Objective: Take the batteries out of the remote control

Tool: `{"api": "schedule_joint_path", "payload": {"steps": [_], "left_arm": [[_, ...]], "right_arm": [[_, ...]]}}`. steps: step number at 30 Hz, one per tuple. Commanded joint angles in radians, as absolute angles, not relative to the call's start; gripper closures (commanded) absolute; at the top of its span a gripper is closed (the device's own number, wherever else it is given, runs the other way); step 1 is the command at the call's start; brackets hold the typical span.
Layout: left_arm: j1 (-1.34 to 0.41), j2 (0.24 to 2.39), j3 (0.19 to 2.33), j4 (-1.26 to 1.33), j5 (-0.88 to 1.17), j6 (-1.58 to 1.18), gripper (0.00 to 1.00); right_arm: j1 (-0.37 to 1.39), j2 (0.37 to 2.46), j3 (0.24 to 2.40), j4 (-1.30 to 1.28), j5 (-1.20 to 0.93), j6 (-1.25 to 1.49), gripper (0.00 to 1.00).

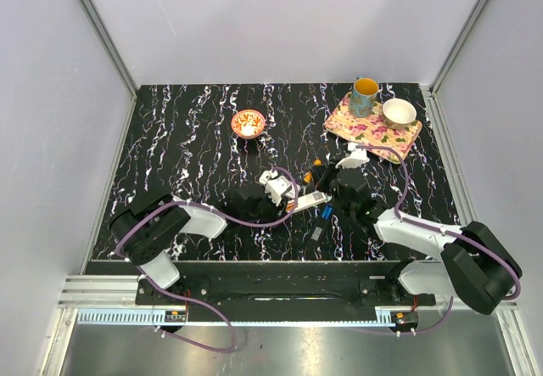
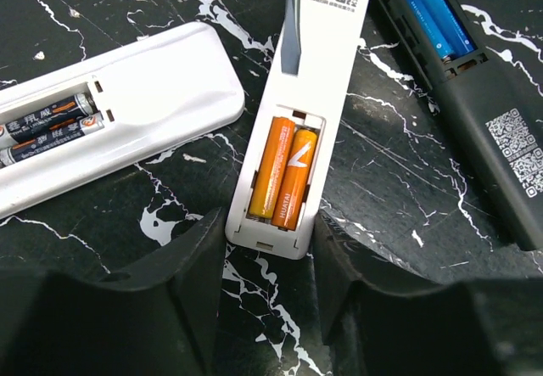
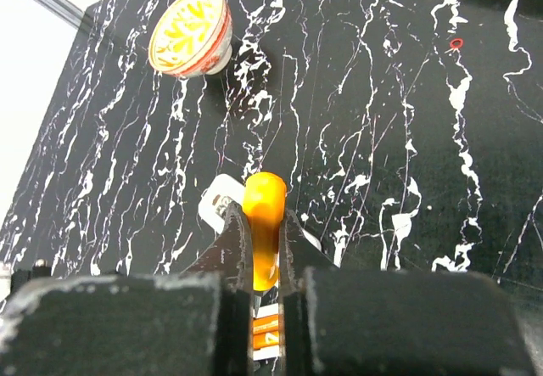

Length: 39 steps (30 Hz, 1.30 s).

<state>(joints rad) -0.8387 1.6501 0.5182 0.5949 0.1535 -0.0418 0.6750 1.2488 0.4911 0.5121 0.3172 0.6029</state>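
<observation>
A white remote lies back-up with its compartment open. Two orange batteries sit side by side inside it. My left gripper clasps the remote's near end between its fingers. In the top view the remote lies mid-table between my left gripper and right gripper. My right gripper is shut on an orange tool with a rounded top, held upright over the remote. The batteries show just below its fingers.
A second white remote with dark cells lies to the left. A black remote holding blue cells lies to the right. An orange patterned bowl stands further back. A flowered tray carries a mug and a white bowl.
</observation>
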Motion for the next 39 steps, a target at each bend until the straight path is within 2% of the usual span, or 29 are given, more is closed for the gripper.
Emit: {"api": "schedule_joint_path", "payload": {"steps": [1, 2, 5, 9, 16, 21, 25, 39], "left_arm": [[-0.871, 1.683, 0.520, 0.552, 0.199, -0.071, 0.65], [-0.874, 1.681, 0.523, 0.548, 0.196, -0.078, 0.71], [-0.890, 1.683, 0.537, 0.525, 0.183, -0.086, 0.79], [-0.905, 1.686, 0.545, 0.511, 0.170, -0.094, 0.86], [-0.910, 1.687, 0.549, 0.505, 0.167, -0.097, 0.88], [-0.910, 1.693, 0.552, 0.502, 0.167, -0.097, 0.89], [-0.911, 1.701, 0.558, 0.497, 0.163, -0.097, 0.89], [-0.911, 1.709, 0.558, 0.491, 0.163, -0.097, 0.89]], "right_arm": [[0.751, 1.249, 0.495, 0.543, 0.486, 0.537, 1.00], [0.791, 1.252, 0.497, 0.538, 0.517, 0.525, 1.00], [0.828, 1.264, 0.497, 0.540, 0.601, 0.499, 1.00], [0.851, 1.285, 0.500, 0.537, 0.693, 0.494, 1.00], [0.853, 1.272, 0.479, 0.505, 0.773, 0.552, 1.00], [0.853, 1.253, 0.445, 0.541, 0.681, 0.531, 1.00], [0.853, 1.244, 0.387, 0.693, 0.578, 0.514, 1.00], [0.853, 1.348, 0.408, 0.727, 0.624, 0.514, 1.00]]}}
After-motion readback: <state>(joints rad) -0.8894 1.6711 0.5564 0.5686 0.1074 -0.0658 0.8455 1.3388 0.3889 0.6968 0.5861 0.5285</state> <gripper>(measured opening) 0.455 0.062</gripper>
